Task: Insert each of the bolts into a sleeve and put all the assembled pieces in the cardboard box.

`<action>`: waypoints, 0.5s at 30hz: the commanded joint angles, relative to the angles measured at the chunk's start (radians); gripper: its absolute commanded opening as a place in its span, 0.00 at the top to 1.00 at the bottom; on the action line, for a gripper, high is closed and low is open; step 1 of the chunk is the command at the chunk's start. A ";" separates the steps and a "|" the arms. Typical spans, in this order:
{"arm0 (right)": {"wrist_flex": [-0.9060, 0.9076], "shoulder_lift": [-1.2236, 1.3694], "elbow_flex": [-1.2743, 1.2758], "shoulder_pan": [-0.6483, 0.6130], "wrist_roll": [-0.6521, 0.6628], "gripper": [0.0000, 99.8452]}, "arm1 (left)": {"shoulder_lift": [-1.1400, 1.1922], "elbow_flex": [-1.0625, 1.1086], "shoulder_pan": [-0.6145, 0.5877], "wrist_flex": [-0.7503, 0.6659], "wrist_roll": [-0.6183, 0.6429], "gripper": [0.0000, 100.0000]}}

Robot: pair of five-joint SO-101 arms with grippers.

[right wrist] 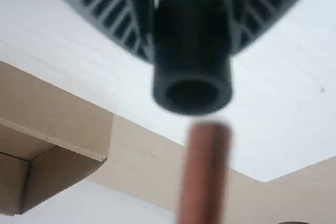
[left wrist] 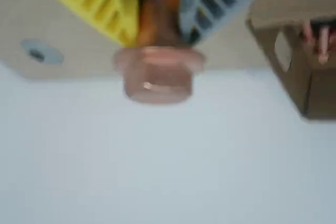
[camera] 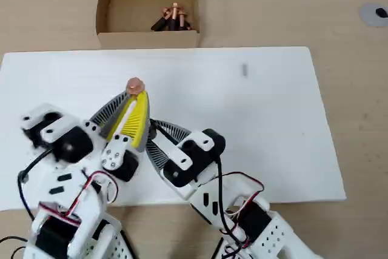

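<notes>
Wooden counter (camera: 351, 89) under a white sheet (camera: 260, 125), with the cardboard box (camera: 108, 10) at the far edge already holding a cluster of assembled pieces (camera: 173, 19); my left hand (camera: 134, 98) is clenched on a copper bolt (left wrist: 157, 72), its head pointing toward the box; my right hand (right wrist: 191, 30) is clamped around a black sleeve (right wrist: 192, 72). From the right wrist view the bolt's shank tip sits just short of the sleeve's mouth, a shade off centre, not yet inside; insertion is the step, I judge. I'd square the two axes first, then feed slowly along the bore; forcing it skewed could jam the tip on the rim or twist either grip.
</notes>
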 commanded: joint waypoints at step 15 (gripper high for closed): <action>-0.005 -0.108 -0.002 -0.013 -0.009 0.99 | -0.004 0.048 -0.009 -0.023 0.006 1.00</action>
